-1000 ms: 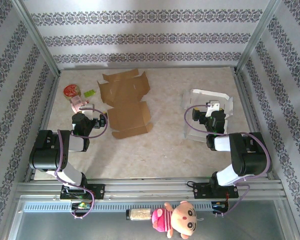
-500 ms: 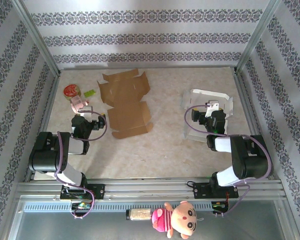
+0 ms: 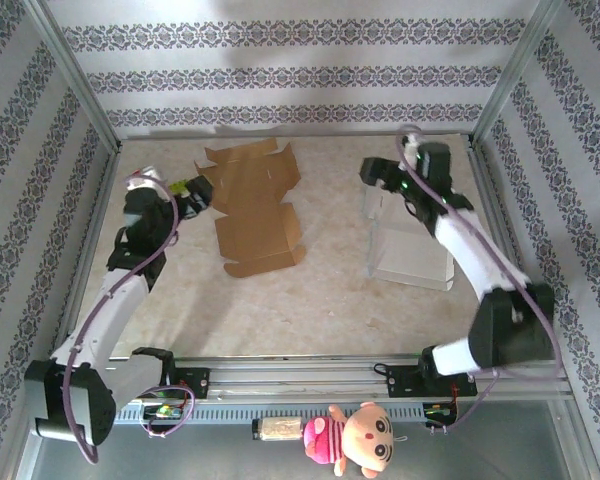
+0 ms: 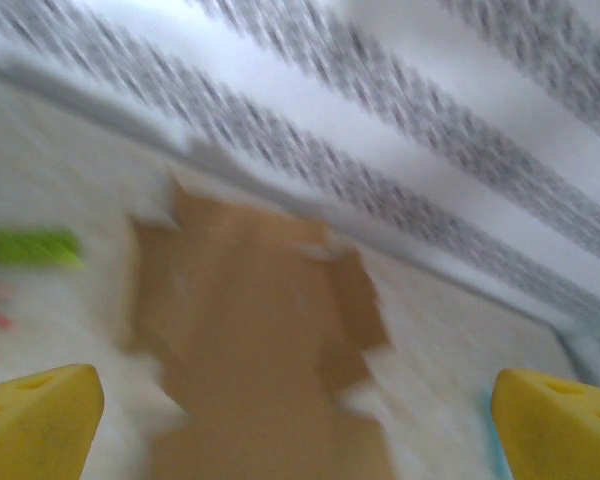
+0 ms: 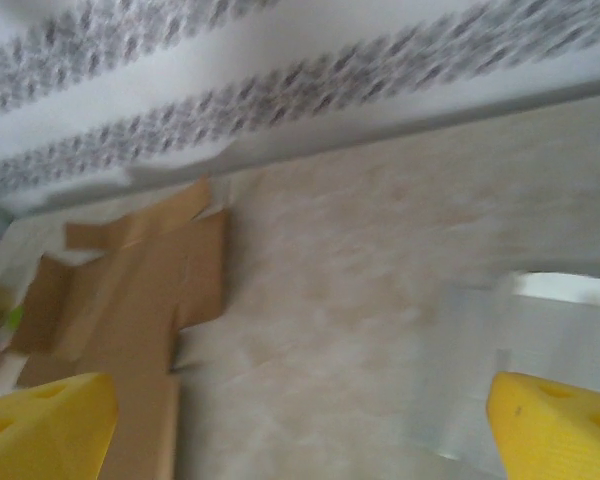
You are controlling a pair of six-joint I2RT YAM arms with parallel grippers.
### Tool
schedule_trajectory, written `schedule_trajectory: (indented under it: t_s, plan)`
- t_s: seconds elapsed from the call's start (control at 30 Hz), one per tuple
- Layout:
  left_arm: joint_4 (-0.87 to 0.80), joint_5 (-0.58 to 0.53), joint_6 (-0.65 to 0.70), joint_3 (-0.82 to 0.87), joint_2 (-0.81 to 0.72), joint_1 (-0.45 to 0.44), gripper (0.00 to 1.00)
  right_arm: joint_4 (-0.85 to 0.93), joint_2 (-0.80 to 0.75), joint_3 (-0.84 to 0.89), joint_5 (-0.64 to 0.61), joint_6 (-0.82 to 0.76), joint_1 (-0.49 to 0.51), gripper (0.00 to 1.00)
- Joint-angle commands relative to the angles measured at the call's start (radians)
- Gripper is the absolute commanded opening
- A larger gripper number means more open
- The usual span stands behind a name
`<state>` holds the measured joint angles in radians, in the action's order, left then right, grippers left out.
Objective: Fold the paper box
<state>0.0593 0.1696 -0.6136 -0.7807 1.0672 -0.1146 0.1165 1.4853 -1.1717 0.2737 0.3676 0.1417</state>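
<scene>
The paper box is a flat, unfolded brown cardboard blank (image 3: 252, 205) lying left of centre on the table; it also shows blurred in the left wrist view (image 4: 260, 340) and at the left of the right wrist view (image 5: 130, 290). My left gripper (image 3: 198, 195) hovers at the blank's left edge, open, its yellow fingertips (image 4: 35, 420) wide apart with nothing between them. Over the far left corner of a clear plastic container, my right gripper (image 3: 377, 173) is also open, yellow fingertips (image 5: 560, 425) spread and holding nothing.
The clear plastic container (image 3: 410, 245) stands right of centre, under the right arm. A small green item (image 3: 180, 185) lies by the left gripper. Patterned walls enclose the table on three sides. A plush doll (image 3: 355, 437) lies on the front rail.
Both arms have raised their grippers higher above the table. The left gripper now sits at the cardboard's left edge, the right above the clear container.
</scene>
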Motion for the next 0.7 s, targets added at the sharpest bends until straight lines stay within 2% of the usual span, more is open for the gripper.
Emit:
schedule_trajectory:
  t_s: [0.0, 0.07, 0.17, 0.27, 0.47, 0.67]
  plan:
    - [-0.271, 0.173, -0.210, -0.020, 0.051, -0.147, 0.99, 0.318, 0.193, -0.177, 0.125, -0.005, 0.049, 0.94]
    - [-0.251, 0.166, -0.240, -0.017, 0.077, -0.277, 0.99, 0.334, 0.328, -0.306, 0.149, -0.017, 0.073, 0.94]
    - [-0.217, 0.126, -0.280, -0.004, 0.104, -0.427, 0.99, 0.383, 0.526, -0.528, 0.194, 0.002, 0.099, 0.91]
    - [-0.184, 0.062, -0.299, 0.026, 0.109, -0.517, 0.99, 0.383, 0.693, -0.711, 0.183, 0.070, 0.129, 0.89]
    - [-0.270, -0.086, -0.267, 0.079, 0.010, -0.533, 0.99, 0.408, 0.979, -1.053, 0.078, 0.145, 0.206, 0.86]
    - [-0.402, -0.222, -0.209, 0.089, -0.129, -0.527, 0.99, 0.429, 1.171, -1.274, 0.057, 0.232, 0.237, 0.78]
